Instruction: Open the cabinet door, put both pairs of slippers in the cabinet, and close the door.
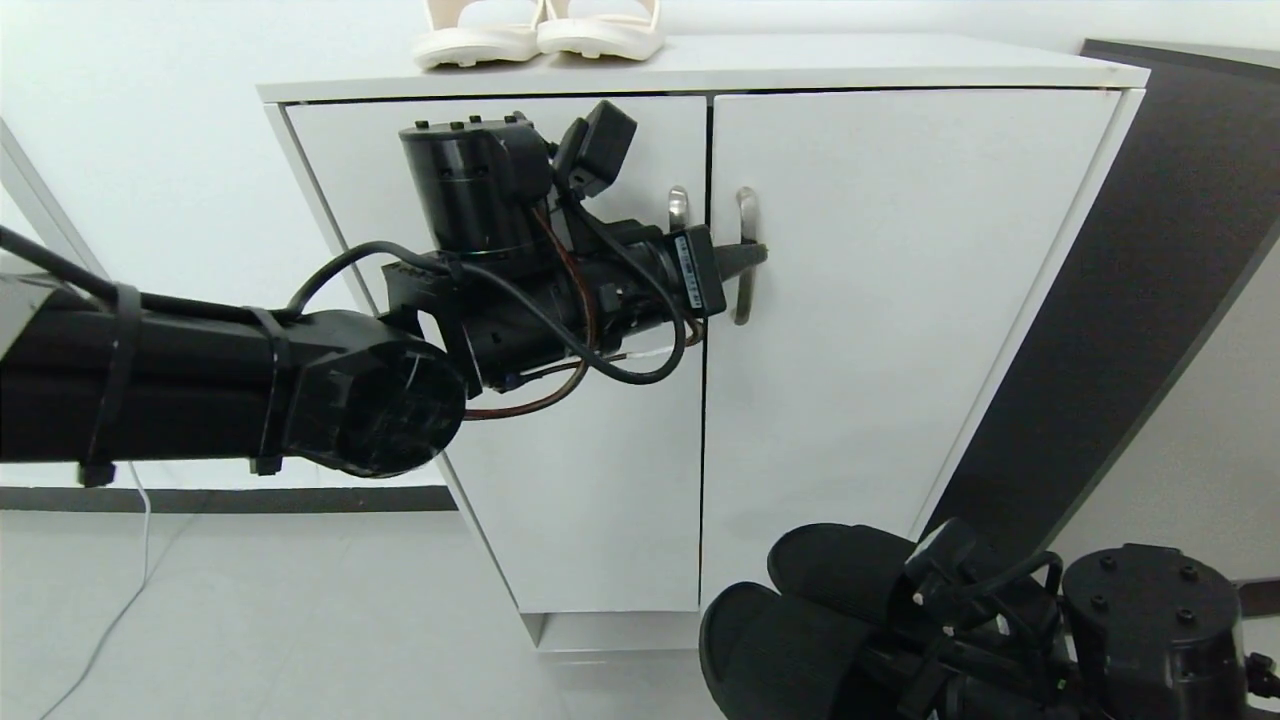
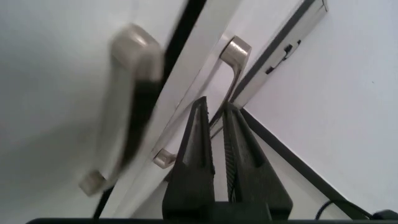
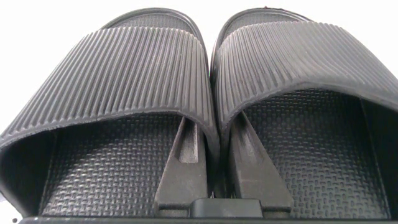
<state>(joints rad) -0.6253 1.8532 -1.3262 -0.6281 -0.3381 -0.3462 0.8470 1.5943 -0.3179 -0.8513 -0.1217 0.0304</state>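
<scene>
Up against a plain white wall, on a pale grey floor, a white two-door cabinet is standing with both doors shut and cream foam slippers sitting on top. Across the left door, the left gripper is pinching the right door's metal bar handle, fingers nearly together. Down low in front, the right gripper is clamping black ribbed rubber slippers by their touching inner walls, one finger inside each.

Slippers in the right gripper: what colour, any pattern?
The black slippers are plain black, with ribbed straps and textured footbeds. Best seen in the right wrist view.
</scene>
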